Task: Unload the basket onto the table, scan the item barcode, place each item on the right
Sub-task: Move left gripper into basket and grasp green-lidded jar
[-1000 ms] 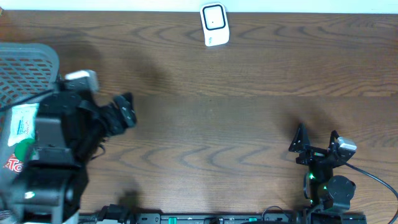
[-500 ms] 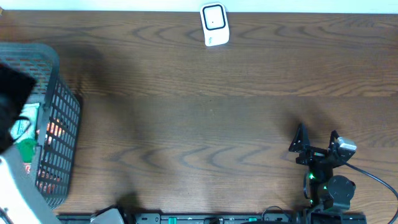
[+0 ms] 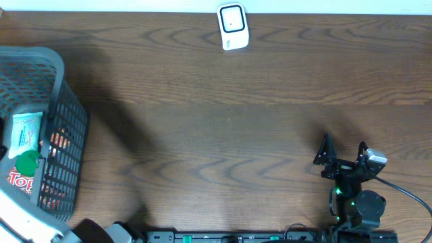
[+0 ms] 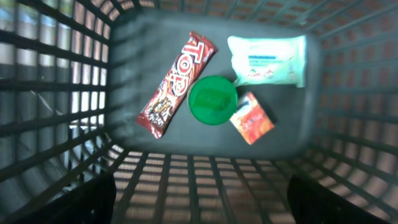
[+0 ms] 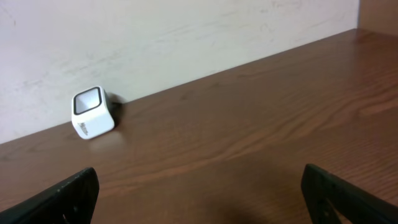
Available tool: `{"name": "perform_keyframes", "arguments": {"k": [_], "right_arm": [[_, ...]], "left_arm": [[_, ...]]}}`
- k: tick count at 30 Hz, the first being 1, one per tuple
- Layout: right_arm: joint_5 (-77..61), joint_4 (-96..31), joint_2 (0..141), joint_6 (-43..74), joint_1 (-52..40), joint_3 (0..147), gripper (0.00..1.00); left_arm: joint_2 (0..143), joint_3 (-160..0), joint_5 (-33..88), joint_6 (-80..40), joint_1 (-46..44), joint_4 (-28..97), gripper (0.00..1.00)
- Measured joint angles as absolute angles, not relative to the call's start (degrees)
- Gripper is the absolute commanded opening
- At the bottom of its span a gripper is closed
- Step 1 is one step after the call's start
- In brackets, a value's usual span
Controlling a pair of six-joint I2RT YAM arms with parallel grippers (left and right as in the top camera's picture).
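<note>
A grey mesh basket [image 3: 65,81] stands at the table's left edge. The left wrist view looks down into it. On its floor lie a red "Top" chocolate bar [image 4: 177,83], a green round lid [image 4: 212,99], a white wipes pack [image 4: 268,60] and a small orange packet [image 4: 251,118]. My left gripper [image 4: 202,200] hovers open above the basket, empty, both fingertips at the lower corners. The white barcode scanner [image 3: 233,27] sits at the table's far edge, also seen in the right wrist view as scanner [image 5: 92,112]. My right gripper [image 3: 343,154] rests open and empty at the near right.
The basket's mesh walls [image 4: 56,93] ring the items on all sides. Brown wood tabletop [image 3: 223,128] stretches between basket and right arm. A pale wall [image 5: 155,37] rises behind the scanner.
My left arm has swung left, mostly out of the overhead view, uncovering the basket and its items. The right arm has not moved.
</note>
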State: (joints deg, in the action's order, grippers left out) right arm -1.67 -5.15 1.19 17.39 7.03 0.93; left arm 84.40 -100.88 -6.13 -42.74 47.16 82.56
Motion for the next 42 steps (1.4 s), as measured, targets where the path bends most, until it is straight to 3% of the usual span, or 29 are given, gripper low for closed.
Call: {"name": "perform_keyframes", "arguments": {"k": [9,28,42], "right_arm": [[-1.7,-5.1,1.2,17.4,7.0,0.9,0.99],[-1.7,-5.1,1.2,17.4,7.0,0.9,0.99],[-1.7,-5.2,1.2,17.4,7.0,0.9,0.99]], "left_arm": [[89.2,-89.3,-6.1,-43.4,47.2,72.6,0.89],[106.0,-88.8,-6.1,-43.5,47.0,68.7,0.89],[107.6,-78.6,-6.2,-43.5,47.0,59.2,0.89]]}}
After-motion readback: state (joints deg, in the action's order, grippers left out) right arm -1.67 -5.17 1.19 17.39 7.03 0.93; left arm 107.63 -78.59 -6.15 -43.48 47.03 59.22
